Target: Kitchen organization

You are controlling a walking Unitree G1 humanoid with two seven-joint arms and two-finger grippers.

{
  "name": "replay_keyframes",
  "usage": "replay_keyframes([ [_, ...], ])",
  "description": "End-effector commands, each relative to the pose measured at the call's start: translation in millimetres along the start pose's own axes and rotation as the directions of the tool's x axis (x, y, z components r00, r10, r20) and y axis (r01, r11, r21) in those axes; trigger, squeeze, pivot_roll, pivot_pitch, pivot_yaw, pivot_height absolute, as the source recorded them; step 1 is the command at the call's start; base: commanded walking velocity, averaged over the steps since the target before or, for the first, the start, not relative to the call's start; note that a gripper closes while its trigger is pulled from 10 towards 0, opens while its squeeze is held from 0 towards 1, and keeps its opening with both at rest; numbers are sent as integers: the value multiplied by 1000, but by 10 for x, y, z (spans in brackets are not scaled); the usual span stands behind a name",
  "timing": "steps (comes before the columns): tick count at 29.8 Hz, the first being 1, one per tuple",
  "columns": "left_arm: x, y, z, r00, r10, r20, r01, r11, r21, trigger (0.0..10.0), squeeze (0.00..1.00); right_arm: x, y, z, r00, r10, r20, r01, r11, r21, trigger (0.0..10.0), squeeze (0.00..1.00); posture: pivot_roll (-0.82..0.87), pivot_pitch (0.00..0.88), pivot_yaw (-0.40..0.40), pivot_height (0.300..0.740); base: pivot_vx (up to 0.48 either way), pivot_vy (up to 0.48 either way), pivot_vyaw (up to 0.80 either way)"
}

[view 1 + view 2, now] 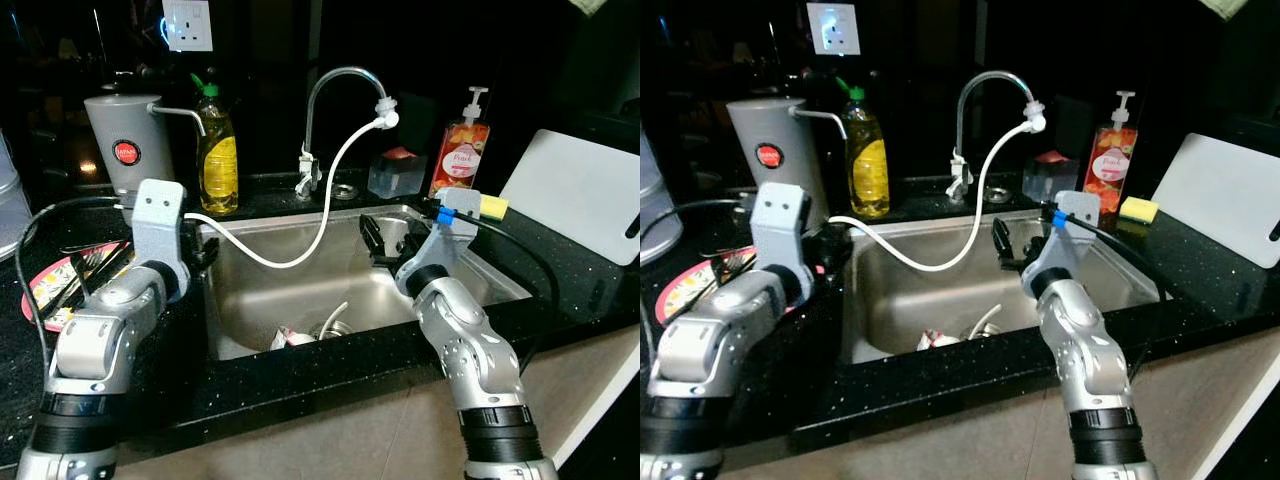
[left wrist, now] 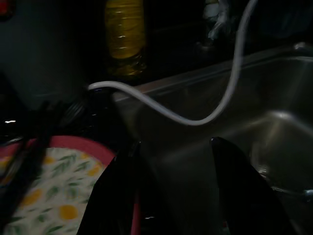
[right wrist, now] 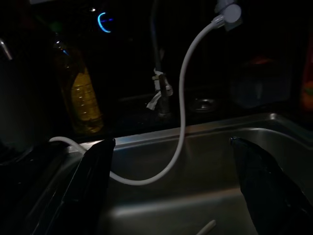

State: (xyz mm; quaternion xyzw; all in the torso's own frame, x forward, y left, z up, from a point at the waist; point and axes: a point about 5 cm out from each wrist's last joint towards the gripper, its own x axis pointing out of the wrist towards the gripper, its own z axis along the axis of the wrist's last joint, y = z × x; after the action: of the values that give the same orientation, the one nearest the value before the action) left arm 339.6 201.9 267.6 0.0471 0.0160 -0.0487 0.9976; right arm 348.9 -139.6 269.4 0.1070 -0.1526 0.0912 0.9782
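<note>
Both grippers hang empty, jaws spread: the left gripper (image 2: 171,196) at the sink's (image 1: 300,290) 9 o'clock rim beside the plate (image 1: 50,285), the right gripper (image 3: 173,196) over its 3 o'clock side. The white hose (image 1: 320,215) droops between; reaching for the dishes (image 1: 310,330) could snag it.

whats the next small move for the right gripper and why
Probably lower the right gripper into the sink: it hangs open above the basin, holding nothing, while items lie near the drain. The left gripper hovers at the sink's left rim.
</note>
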Motion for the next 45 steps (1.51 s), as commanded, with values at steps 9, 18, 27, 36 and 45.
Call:
replay_keyframes([
  [9, -9, 519, -142, 940, 314, -131, -315, 949, 9, 10000, 0, -48, -119, 133, 998, -47, 43, 49, 998, -44, 10000, 0, -33, 16, -16, 740, 0, 0, 0],
  [18, -30, 726, -306, 882, 429, -194, -432, 901, 31, 10000, 0, -53, -103, 103, 998, -46, 30, 47, 998, -37, 10000, 0, -27, 18, -20, 740, 0, 0, 0],
  [27, 2, 857, -382, 841, 491, -229, -508, 861, -21, 10000, 0, -49, -102, 101, 999, -46, 28, 47, 998, -34, 10000, 0, -30, 20, -20, 740, 0, 0, 0],
  [36, 84, 876, -424, 847, 471, -247, -496, 867, -50, 10000, 0, -47, -111, 96, 998, -49, 27, 50, 998, -32, 10000, 0, -33, 19, -19, 740, 0, 0, 0],
  [45, 115, 890, -529, 841, 454, -295, -508, 850, -138, 9686, 0, -47, -110, 101, 998, -50, 28, 51, 998, -30, 10000, 0, -35, 20, -18, 740, 0, 0, 0],
])
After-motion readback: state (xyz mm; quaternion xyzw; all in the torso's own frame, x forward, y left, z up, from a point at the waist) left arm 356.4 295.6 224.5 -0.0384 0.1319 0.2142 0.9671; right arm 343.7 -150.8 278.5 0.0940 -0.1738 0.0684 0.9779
